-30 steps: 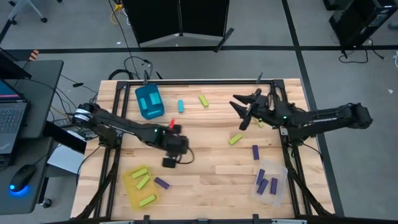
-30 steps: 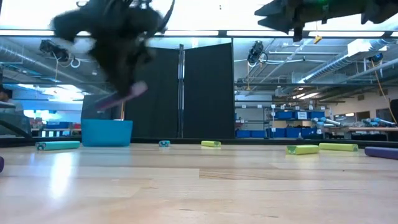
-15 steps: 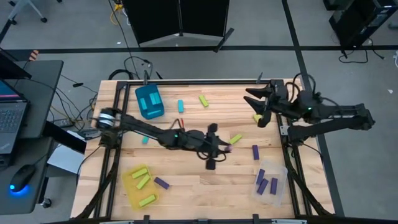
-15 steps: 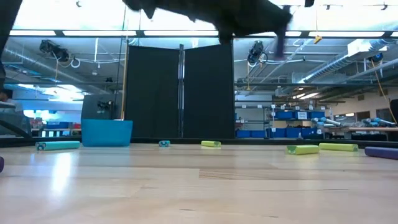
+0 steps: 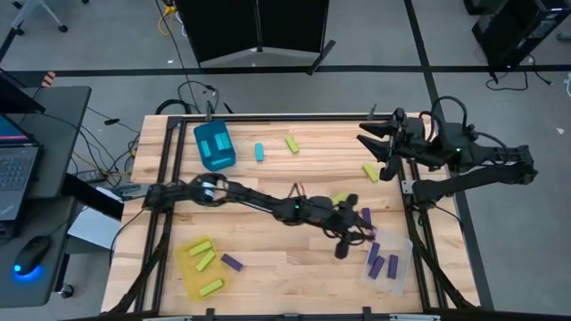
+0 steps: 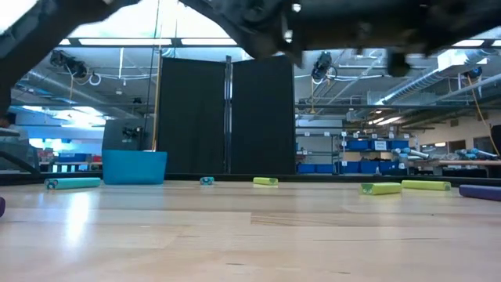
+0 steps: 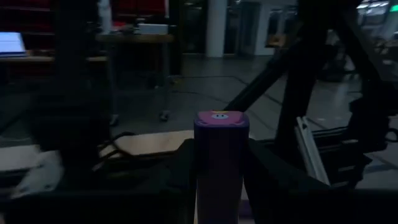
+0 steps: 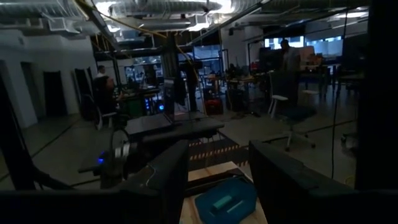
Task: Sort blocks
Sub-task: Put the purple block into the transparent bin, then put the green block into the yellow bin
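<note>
Wooden table [image 5: 294, 259]; left gripper [image 5: 350, 234] clamped on rigid, light purple block [image 7: 221, 155], mid-length, four o'clock.

Wooden table [image 5: 294, 254] carries a teal bin [image 5: 214, 145], yellow bin [image 5: 201, 267] and clear bin [image 5: 390, 259]. Loose blocks lie on the wood: cyan [image 5: 259, 152], lime [image 5: 292, 144], lime [image 5: 370, 171], purple [image 5: 232, 263].
</note>
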Available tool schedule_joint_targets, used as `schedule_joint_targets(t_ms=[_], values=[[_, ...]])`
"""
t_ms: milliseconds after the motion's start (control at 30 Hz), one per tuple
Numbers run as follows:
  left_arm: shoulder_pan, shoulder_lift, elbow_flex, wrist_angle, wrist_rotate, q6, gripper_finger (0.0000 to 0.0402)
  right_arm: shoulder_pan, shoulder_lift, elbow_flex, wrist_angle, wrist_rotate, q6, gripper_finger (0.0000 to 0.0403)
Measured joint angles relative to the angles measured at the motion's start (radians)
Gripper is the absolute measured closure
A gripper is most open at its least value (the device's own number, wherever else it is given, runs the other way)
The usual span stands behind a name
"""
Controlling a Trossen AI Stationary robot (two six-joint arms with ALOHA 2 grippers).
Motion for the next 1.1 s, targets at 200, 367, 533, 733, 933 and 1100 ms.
schedule_joint_targets(t_ms=[200, 367, 533, 733, 933, 1100], values=[[0.0, 0.209, 0.269, -0.015, 0.067, -0.057, 0.0297, 0.0, 0.003, 0.0, -0.001, 0.0, 0.0, 0.0224], [-0.008, 0.371, 0.48, -0.012, 0.098, -0.127, 0.0297, 0.0, 0.006, 0.0, 0.001, 0.0, -0.005, 0.0224], [-0.018, 0.383, 0.439, 0.023, 0.09, -0.158, 0.0297, 0.0, 0.012, 0.0, 0.005, 0.0, -0.008, 0.0224], [-0.024, 0.381, 0.441, 0.02, 0.082, -0.141, 0.0297, 0.0, 0.017, 0.0, 0.006, 0.0, -0.008, 0.0224], [-0.031, 0.381, 0.443, -0.009, 0.085, -0.178, 0.0197, 0.0, 0.016, 0.0, -0.012, 0.0, 0.0, 0.0224], [-0.019, 0.378, 0.443, -0.017, 0.111, -0.191, 0.0116, 0.0, 0.015, 0.0, -0.035, 0.0, 0.0, 0.0224]])
